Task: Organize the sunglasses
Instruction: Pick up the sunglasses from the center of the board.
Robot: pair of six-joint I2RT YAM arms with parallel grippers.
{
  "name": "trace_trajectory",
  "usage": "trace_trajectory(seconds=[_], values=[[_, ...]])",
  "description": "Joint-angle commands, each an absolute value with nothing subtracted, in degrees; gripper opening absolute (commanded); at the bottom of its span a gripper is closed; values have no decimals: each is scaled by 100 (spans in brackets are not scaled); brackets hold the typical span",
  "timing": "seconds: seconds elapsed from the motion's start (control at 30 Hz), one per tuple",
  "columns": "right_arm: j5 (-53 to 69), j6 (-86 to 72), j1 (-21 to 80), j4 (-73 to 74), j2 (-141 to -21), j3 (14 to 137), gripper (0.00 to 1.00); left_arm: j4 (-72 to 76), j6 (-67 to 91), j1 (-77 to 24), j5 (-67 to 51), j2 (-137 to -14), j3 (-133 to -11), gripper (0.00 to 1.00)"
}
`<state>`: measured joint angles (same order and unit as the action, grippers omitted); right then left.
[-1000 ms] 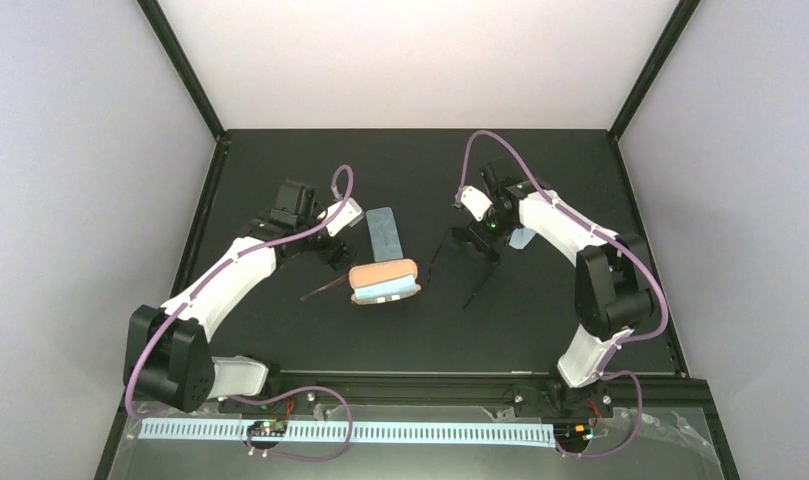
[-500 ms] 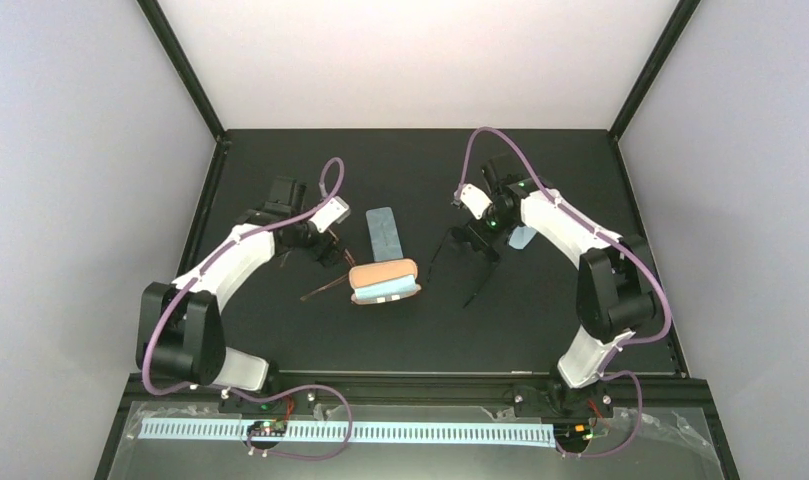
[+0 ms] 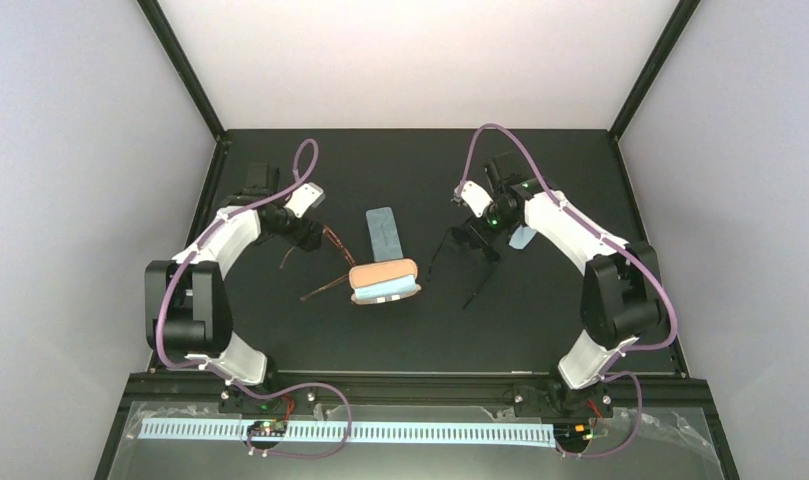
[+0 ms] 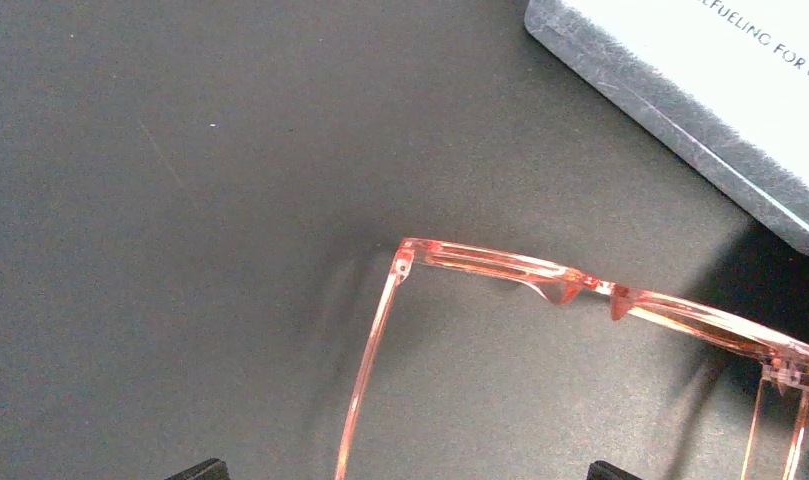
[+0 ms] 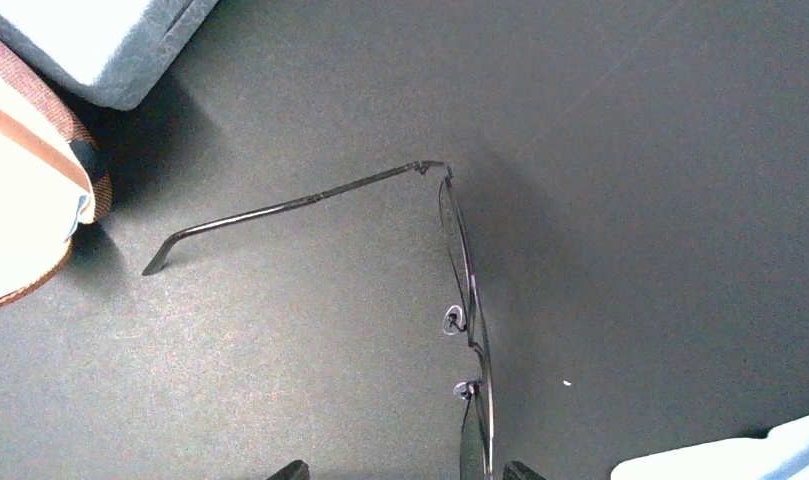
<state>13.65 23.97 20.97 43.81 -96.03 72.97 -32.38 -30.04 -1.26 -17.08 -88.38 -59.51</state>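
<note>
Black table (image 3: 380, 340) carries light, probably brittle reddish-brown sunglasses (image 4: 580, 285) left of centre beneath the wide-parted left gripper (image 4: 405, 468) and black sunglasses (image 5: 460, 260) right of centre straddled, unclamped, by the half-parted right gripper (image 5: 402, 468); fronts seem safer to pinch than thin arms.

Left wrist view: reddish-brown translucent sunglasses (image 4: 580, 285) lose both arms past the bottom edge; blue-grey felt case (image 4: 680, 115) clipped by the top-right corner, its print cut mid-word. Right wrist view: thin black wire-framed sunglasses (image 5: 464, 270) lose the lower lens past the bottom edge; right gripper (image 5: 402, 472) shows only two dark finger corners, so whether it grips is unreadable.
</note>
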Motion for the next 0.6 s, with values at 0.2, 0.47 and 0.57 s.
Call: trace_trajectory(seconds=[0.2, 0.47, 0.57], values=[[1080, 2496, 2105, 4223, -9747, 7282, 48, -3111, -2850, -62, -2058, -8921, -6135, 93], [1046, 2730, 2107, 4412, -10249, 7641, 38, -3059, -2780, -62, -2042, -8771, -6115, 94], [1037, 2740, 2110, 4439, -10340, 7699, 34, -2836, -2725, -61, -2037, -8601, -6009, 96]])
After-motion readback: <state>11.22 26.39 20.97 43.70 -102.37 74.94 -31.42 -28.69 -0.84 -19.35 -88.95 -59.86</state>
